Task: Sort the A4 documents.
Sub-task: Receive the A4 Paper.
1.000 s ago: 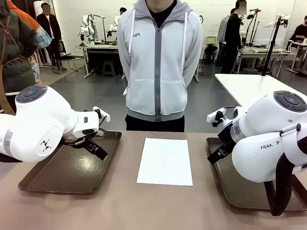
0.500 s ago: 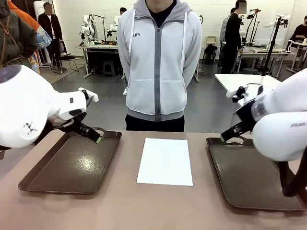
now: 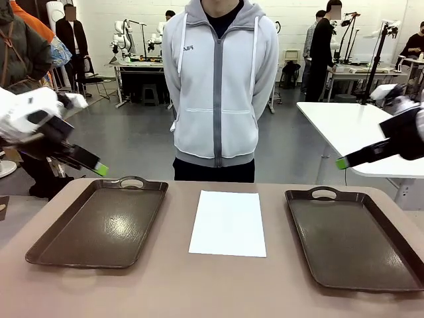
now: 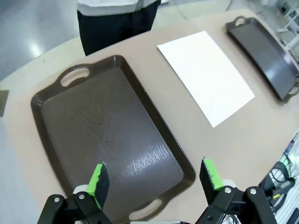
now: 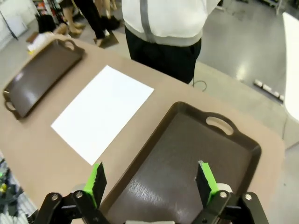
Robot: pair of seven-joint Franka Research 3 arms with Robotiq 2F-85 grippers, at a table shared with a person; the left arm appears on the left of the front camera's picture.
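Note:
A stack of white A4 documents (image 3: pixel 228 222) lies flat in the middle of the table, between two dark brown trays. It also shows as the paper (image 4: pixel 205 74) in the left wrist view and the sheet (image 5: pixel 103 112) in the right wrist view. My left gripper (image 3: pixel 99 169) hangs high beyond the left tray's (image 3: pixel 99 225) far left corner, open with nothing in it. From its wrist, the left gripper (image 4: pixel 154 177) looks down on that tray (image 4: pixel 103 135). My right gripper (image 3: pixel 342 162) hovers open and empty above the right tray's (image 3: pixel 354 232) far end. Below the right gripper (image 5: pixel 151 179) lies that tray (image 5: pixel 187 154).
A person in a grey hooded jacket (image 3: pixel 220 86) stands at the far edge, hands behind the back. Both trays hold nothing. A white table (image 3: pixel 351 126) stands beyond on the right. Other people and benches are farther back.
Both arms have lifted from low over the trays and swung outward and up, the left to the left, the right to the right. The jaws stayed open and the paper has not moved.

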